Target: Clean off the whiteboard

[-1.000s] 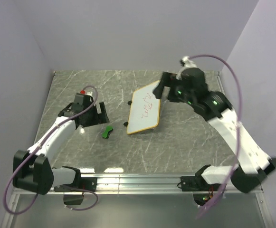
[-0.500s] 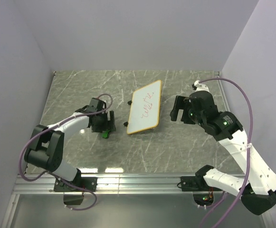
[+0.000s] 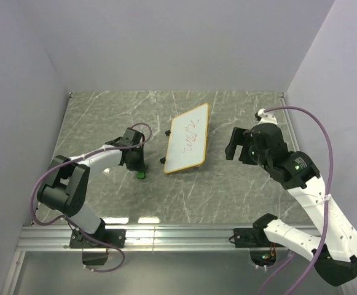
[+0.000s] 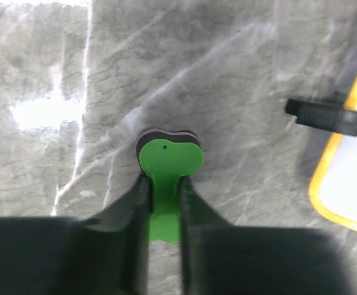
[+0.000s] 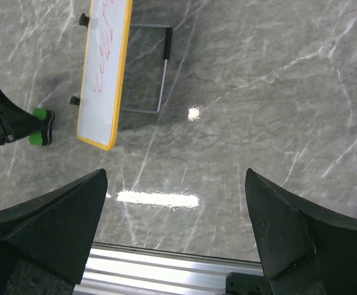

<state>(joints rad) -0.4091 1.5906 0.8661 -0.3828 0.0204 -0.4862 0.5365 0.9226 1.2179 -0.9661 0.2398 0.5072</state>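
The whiteboard point(image 3: 186, 139), white with an orange-tan frame and red scribbles, leans tilted on the marble table centre; it also shows in the right wrist view point(image 5: 104, 67) and at the right edge of the left wrist view point(image 4: 353, 184). Left of it lies a small green-and-black eraser point(image 3: 141, 174) point(image 4: 168, 161) point(image 5: 38, 135). My left gripper point(image 3: 139, 166) point(image 4: 164, 182) is down on the table, shut on the eraser's narrow green grip. My right gripper point(image 3: 238, 151) point(image 5: 176, 174) hangs open above the table to the right of the board, holding nothing.
A wire stand point(image 5: 161, 67) props the board from behind, and a black foot point(image 4: 325, 115) sticks out at its edge. An aluminium rail point(image 3: 178, 235) runs along the near table edge. Plain walls close the left, back and right sides.
My left arm swung in over the eraser and its jaws closed on it. My right arm drew back from the board's top edge toward the right and near side, still open.
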